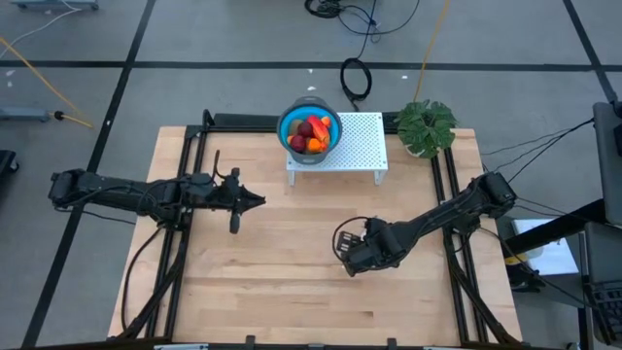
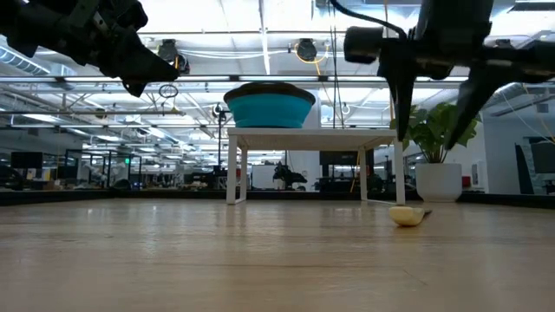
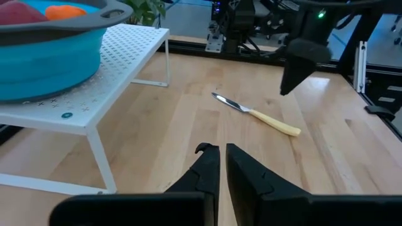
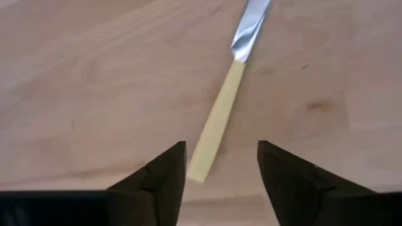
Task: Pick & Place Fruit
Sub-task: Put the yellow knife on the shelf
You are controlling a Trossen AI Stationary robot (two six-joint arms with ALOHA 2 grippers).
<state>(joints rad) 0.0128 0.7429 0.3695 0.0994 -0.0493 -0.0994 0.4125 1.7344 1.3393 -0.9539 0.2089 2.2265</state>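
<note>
The fruit point(image 1: 309, 131), red and orange pieces, lies in a blue bowl point(image 1: 288, 124) on a white perforated stand point(image 1: 358, 146) at the table's far middle; the left wrist view shows the fruit point(image 3: 38, 10) over the bowl's rim. My left gripper point(image 1: 259, 201) hovers shut, left of the table's middle, pointing toward the right edge. My right gripper point(image 4: 221, 168) points down, open, above the handle of a yellow-handled knife point(image 4: 218, 119) that lies flat on the table. In the low view the right gripper point(image 2: 431, 126) is well clear of the knife point(image 2: 406, 215).
A potted green plant point(image 1: 426, 126) stands at the far right, beside the stand. Black frame rails point(image 1: 194, 170) run along the table's left and right sides. Bare wood lies toward the near edge point(image 1: 292, 311).
</note>
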